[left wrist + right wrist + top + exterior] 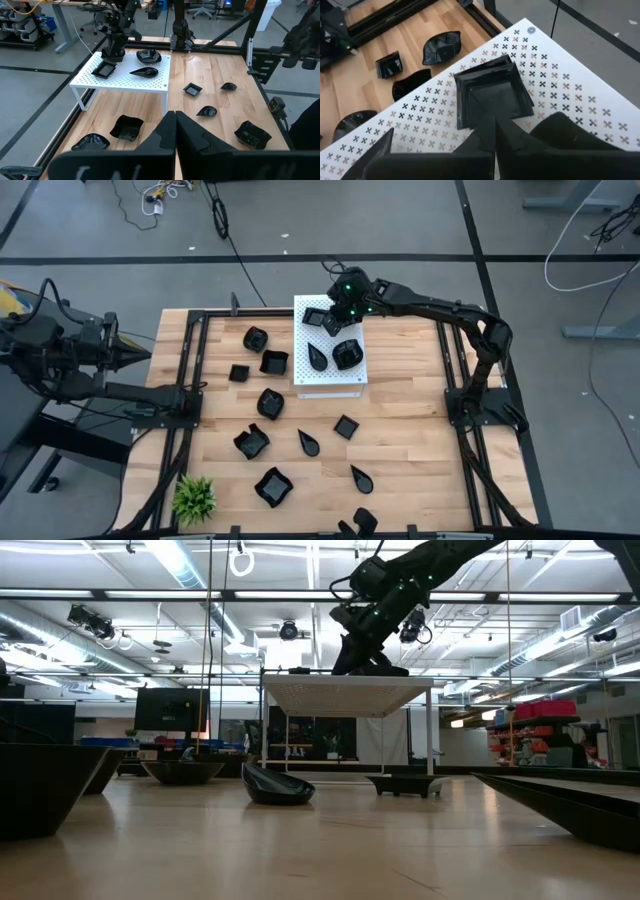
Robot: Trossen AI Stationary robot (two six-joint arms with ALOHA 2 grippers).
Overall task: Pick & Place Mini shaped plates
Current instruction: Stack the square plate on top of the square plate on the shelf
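Four glossy black mini plates lie on the white perforated board (330, 380): two stacked square ones (492, 95) near its far left corner, a teardrop (318, 357) and a rounded one (346, 355). Several more are scattered over the wooden table, such as one (270, 402) and another (272, 486). My right gripper (494, 122) is shut and points down at the upper square plate's rim (315, 315). My left gripper (175, 117) is shut and waits beyond the table's left edge (145, 352), touching nothing. My right gripper comes from above and the right, with its shut fingertips over the near rim of the upper square plate (485, 121). The plate lies on the other square one. The fingers hide the spot, so I cannot tell whether they touch it.
The board stands on thin legs (432, 730), raised above the table, with plates (275, 787) to its left and in front of it. A small green plant (194, 498) sits at the near left corner. Black frame rails (190, 370) run along the left and right sides. Bare wood lies right of the board.
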